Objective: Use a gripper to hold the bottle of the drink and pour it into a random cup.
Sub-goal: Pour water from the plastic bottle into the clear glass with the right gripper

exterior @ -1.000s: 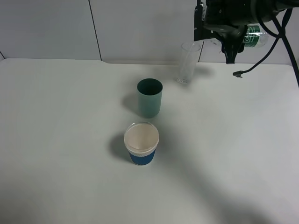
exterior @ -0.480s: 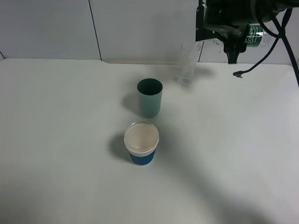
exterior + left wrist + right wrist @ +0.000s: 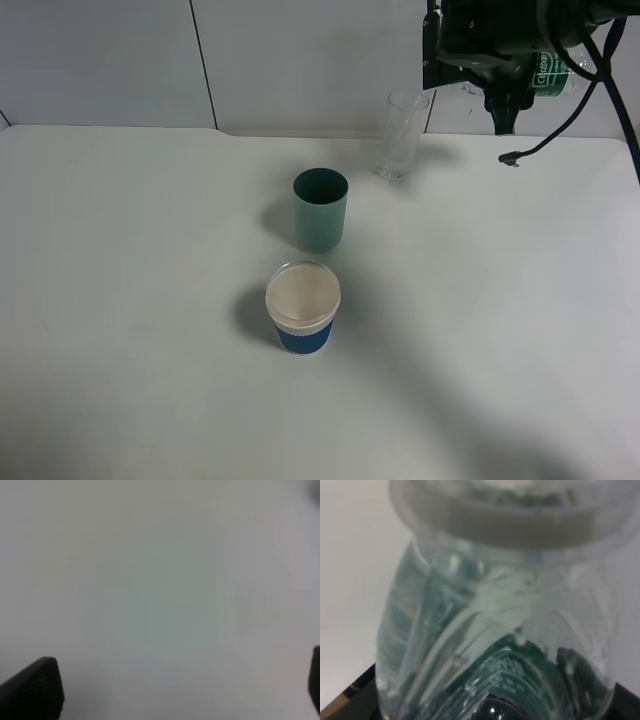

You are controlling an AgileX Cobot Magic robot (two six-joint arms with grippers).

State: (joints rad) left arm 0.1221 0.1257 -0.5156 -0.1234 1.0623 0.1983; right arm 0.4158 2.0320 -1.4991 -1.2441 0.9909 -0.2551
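My right gripper (image 3: 508, 88) is high at the back right, shut on the bottle of the drink (image 3: 548, 74). The bottle lies nearly level, its green label showing right of the black hand and its clear neck pointing left. In the right wrist view the bottle (image 3: 495, 630) fills the frame, open rim uppermost, with liquid and the green label inside. The cup (image 3: 400, 135), a tall clear glass, stands on the table just left of and below the bottle's mouth, apart from it. My left gripper (image 3: 175, 690) is open over bare white table, with only a black fingertip (image 3: 35, 690) at each side.
A teal-green cup (image 3: 320, 208) stands mid-table, in front and to the left of the glass. A blue paper cup (image 3: 303, 308) with a white rim is nearer the front. Black cables (image 3: 600, 60) hang from the right arm. A white wall stands behind the table's (image 3: 150, 300) back edge.
The right gripper and bottle have shifted slightly right and up, away from the glass rim. Cups and glass have not moved.
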